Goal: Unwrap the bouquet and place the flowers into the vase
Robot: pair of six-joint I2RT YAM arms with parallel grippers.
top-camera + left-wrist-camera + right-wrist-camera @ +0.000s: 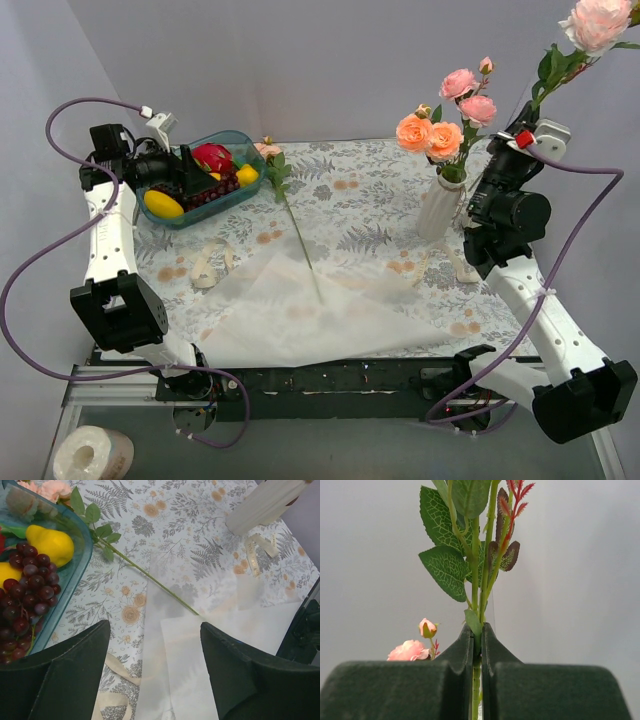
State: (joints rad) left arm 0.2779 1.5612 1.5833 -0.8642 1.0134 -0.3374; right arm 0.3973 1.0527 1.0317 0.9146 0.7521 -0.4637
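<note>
Two flowers remain outside the vase (438,210): rose 1 (597,20) and rose 2 (297,232).

Unwrapping is judged complete. The paper (300,315) lies spread flat at lower centre of the desk (350,190). A ribbon (207,265) lies loose just beside its left edge. Four open blooms (445,140) and some buds stand in the vase at centre right.

The right tool (476,645) is clamped on the stem of rose 1 and holds it raised at upper right, above and right of the vase. Rose 2 lies on the desk, with its bloom beside the fruit tray (235,138) and its stem end on the paper. The left tool (154,627) hangs at the tray, upper left, with jaws apart and nothing between them.

Remaining steps, as judged: insert rose 1, then pick up and insert rose 2.

Not determinable:
- The stem count inside the vase.
- The lower end of rose 1's stem, which is hidden behind the right arm.
- The full bloom of rose 1, which is cut off by the top edge of the frame.
- The vase mouth in the left wrist view, which shows only the vase body at upper right.
</note>
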